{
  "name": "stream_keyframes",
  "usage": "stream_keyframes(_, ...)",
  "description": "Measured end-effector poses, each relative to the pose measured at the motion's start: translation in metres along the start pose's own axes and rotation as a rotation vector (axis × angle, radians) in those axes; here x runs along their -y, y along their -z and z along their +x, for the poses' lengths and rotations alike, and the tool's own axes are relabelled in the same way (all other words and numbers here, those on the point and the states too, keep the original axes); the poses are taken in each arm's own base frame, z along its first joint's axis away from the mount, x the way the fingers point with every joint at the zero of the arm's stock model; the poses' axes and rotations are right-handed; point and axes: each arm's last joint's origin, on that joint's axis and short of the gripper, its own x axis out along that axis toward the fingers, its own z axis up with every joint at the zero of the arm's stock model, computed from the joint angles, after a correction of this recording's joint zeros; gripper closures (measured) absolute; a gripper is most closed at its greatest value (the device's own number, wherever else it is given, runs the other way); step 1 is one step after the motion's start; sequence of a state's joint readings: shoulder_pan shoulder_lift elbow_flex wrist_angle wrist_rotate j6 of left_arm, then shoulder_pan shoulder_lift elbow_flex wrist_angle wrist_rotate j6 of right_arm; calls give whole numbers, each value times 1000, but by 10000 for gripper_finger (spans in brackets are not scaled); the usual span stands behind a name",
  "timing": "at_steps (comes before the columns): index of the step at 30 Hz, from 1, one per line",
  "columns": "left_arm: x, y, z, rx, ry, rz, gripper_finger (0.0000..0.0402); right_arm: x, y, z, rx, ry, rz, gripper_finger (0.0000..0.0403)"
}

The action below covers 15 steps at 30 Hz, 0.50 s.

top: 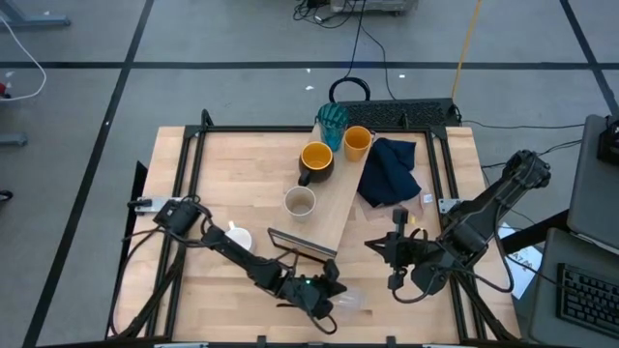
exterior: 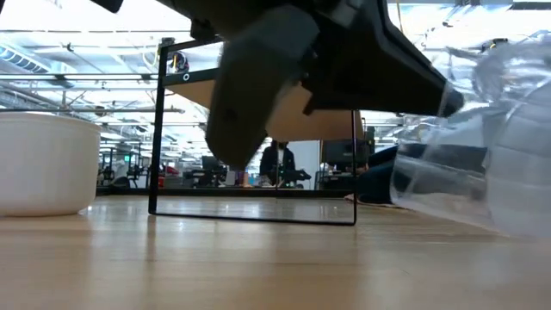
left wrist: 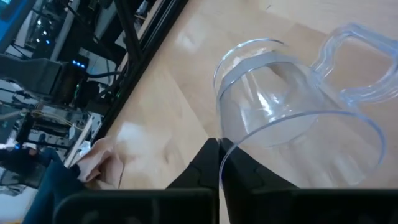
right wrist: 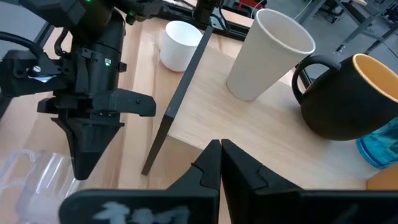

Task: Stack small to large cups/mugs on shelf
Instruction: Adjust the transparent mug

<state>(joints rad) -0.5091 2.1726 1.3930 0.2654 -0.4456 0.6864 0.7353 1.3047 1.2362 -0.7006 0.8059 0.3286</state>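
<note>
The light-wood shelf [top: 338,208] runs slantwise across the table's middle. On it stand the teal tumbler [top: 332,120], orange cup [top: 357,142], dark mug with yellow inside [top: 316,159] and beige cup [top: 300,201]. The white mug [top: 237,238] stands on the table left of the shelf. The clear glass [top: 350,302] lies on its side near the table's near edge, with my left gripper [top: 324,295] shut on it. My right gripper [top: 377,246] is shut and empty, over the table just right of the shelf's near end. My left gripper pinches the clear glass's open rim [left wrist: 219,151] between its two fingers, one finger inside the mouth and one outside. The glass lies tilted on its side with its handle [left wrist: 357,59] on the far side from the fingers. Whether it rests on the table or hangs just above it, I cannot tell.
A navy cloth [top: 390,172] lies at the shelf's right side. A pink cloth [left wrist: 99,163] shows near the table's edge in the left wrist view. Dark frame rails [top: 193,155] border the table. The shelf's dark end edge [right wrist: 177,106] faces the near side.
</note>
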Motion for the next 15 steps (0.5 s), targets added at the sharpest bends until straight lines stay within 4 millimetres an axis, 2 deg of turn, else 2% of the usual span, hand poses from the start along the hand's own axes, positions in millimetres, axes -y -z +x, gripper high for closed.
stream_keyframes(3,-5,-5,-8,-32,17,-6,399,4,-1,-4,12,-4,12,403)
stream_keyframes(8,-20,-24,-19,-98,68,-18,400,8,-2,-12,30,-19,19,403)
stream_keyframes(15,-35,-45,-34,-183,266,-1,400,4,0,-18,39,-42,7,403)
